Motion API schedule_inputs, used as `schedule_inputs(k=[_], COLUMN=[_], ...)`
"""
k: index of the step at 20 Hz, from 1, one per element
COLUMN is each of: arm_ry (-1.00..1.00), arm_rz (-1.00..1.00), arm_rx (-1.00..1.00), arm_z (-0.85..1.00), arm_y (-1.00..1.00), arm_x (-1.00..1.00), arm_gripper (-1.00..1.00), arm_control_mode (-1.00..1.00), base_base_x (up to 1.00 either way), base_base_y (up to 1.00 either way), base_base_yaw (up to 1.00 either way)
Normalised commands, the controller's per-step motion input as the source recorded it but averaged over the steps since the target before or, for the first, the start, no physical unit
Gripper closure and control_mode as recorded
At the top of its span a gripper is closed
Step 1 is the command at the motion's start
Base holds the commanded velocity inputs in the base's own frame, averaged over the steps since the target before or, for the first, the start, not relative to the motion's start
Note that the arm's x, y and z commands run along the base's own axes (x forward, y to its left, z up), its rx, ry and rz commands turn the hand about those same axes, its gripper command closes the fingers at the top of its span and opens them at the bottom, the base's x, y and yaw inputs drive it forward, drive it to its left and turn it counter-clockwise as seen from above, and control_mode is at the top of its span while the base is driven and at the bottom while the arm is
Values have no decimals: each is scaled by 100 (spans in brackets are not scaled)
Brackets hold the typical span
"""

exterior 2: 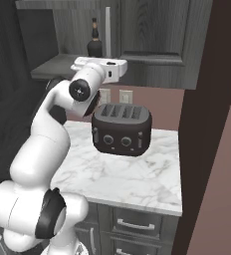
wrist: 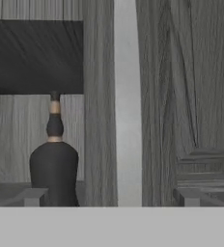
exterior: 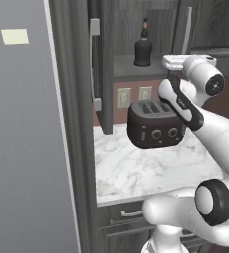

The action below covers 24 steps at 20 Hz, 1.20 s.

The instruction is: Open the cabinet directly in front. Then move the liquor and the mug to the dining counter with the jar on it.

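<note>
Your fingers (wrist: 109,195) stand spread apart with nothing between them, their two grey tips low in the hand view, one at each side. Straight ahead of them, between the tips, runs the long vertical silver bar handle (wrist: 128,101) of the cabinet's right door (wrist: 186,87), which is shut; the handle is not touched by either tip as far as you can tell. Just beyond the left tip stands the liquor (wrist: 54,164), a dark bottle with a narrow neck and a brownish stopper, upright on the cabinet shelf (exterior: 131,68) in the open half of the cabinet (exterior 2: 152,45). From the left base view you see the left door (exterior: 102,64) swung out toward you, edge on, with its own bar handle, and the liquor (exterior: 142,47) behind it on the shelf, a little to the left of the hand. Below the fingers, a black toaster (exterior: 155,123) sits on the small marble worktop (exterior: 146,168), near the back wall with its two outlets (exterior: 133,95). To the far left of the fingers rises a tall grey panel (exterior: 22,148).
</note>
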Motion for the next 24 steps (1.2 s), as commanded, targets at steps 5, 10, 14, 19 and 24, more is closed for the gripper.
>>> schedule_inputs(k=[5,10,14,19,24], arm_ry=[1,0,0,0,5], arm_rz=[0,0,3,0,2], arm_rx=[1,0,0,1,5], arm_z=[2,0,0,0,0], arm_y=[-22,-3,-8,-19,-13], arm_x=[88,8,3,29,73], arm_gripper=[-100,-100,-100,-100,-100], arm_control_mode=[-100,-100,-100,-100,-100], base_base_x=[0,0,0,0,0], base_base_y=[0,0,0,0,0], base_base_yaw=[0,0,0,0,0])
